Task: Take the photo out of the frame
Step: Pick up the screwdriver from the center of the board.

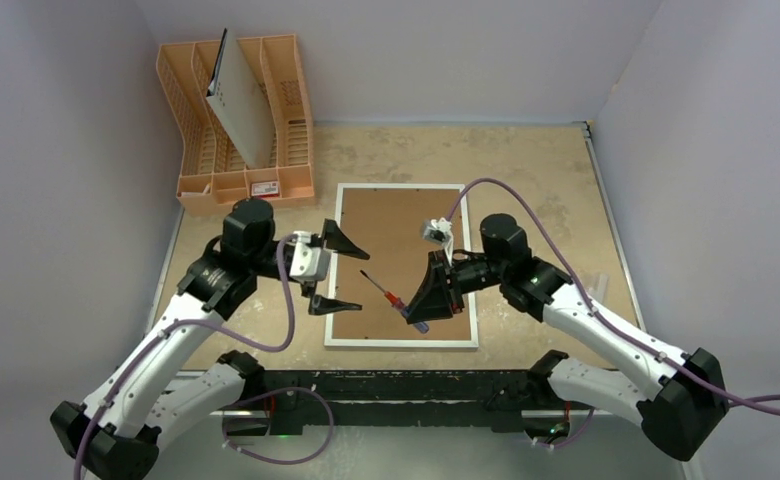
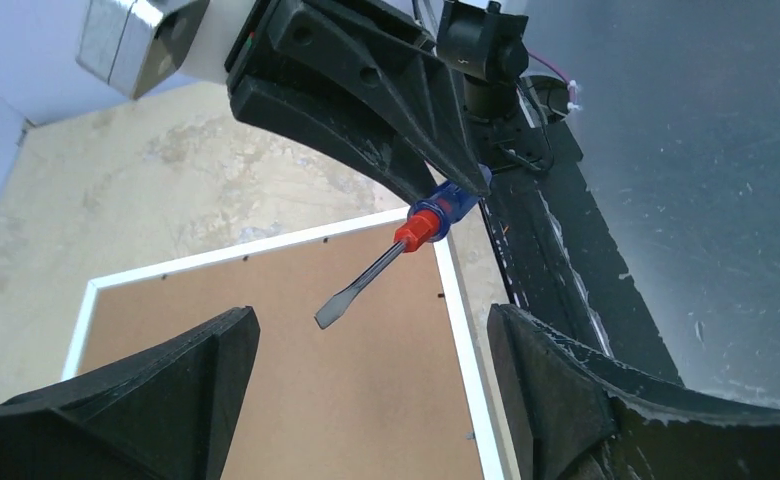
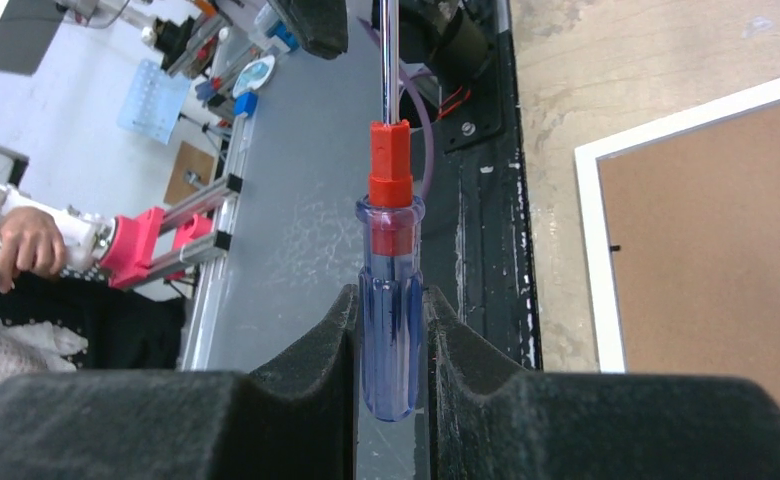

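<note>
1. The right hand [image 3: 390, 310] is clamped on the blue handle of a screwdriver [image 3: 390, 170], whose blade points away from it towards the left hand [image 1: 362, 281].
2. The left hand's fingers stand wide apart, gripping nothing.
3. The frame [image 1: 396, 225] lies brown back up on the desk [image 1: 526, 170] beneath both hands; the photo cannot be seen.

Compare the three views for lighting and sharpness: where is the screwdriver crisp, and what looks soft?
Top external: even, soft light, faint shadows, the frame sharp, the screwdriver small. Left wrist: the blade crisp against the brown back. Right wrist: the handle crisp, the near fingers dark and soft.
</note>
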`<act>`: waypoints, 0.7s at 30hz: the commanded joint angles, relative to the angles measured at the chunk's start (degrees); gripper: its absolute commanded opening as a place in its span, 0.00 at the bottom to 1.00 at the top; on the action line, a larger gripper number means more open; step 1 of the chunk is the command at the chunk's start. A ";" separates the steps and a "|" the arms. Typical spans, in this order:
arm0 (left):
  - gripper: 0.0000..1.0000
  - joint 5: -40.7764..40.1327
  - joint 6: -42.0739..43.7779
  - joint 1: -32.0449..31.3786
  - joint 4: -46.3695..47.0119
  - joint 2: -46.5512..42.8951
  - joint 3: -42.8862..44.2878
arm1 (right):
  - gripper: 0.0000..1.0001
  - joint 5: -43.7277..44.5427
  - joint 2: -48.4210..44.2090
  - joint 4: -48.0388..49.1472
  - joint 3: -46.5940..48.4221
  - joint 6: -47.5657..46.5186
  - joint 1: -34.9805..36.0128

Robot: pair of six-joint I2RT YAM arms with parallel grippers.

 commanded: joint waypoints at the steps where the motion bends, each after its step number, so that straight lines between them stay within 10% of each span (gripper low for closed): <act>1: 0.89 2.93 5.76 0.34 -0.70 -4.86 -1.96 | 0.00 1.75 0.92 1.46 1.87 -3.68 3.63; 14: 0.79 7.17 20.53 0.34 -18.94 2.07 5.59 | 0.00 3.82 1.51 0.53 1.84 -6.43 5.95; 21: 0.46 8.68 19.43 0.34 -19.76 4.51 7.01 | 0.00 5.64 2.73 -0.28 2.18 -6.65 5.95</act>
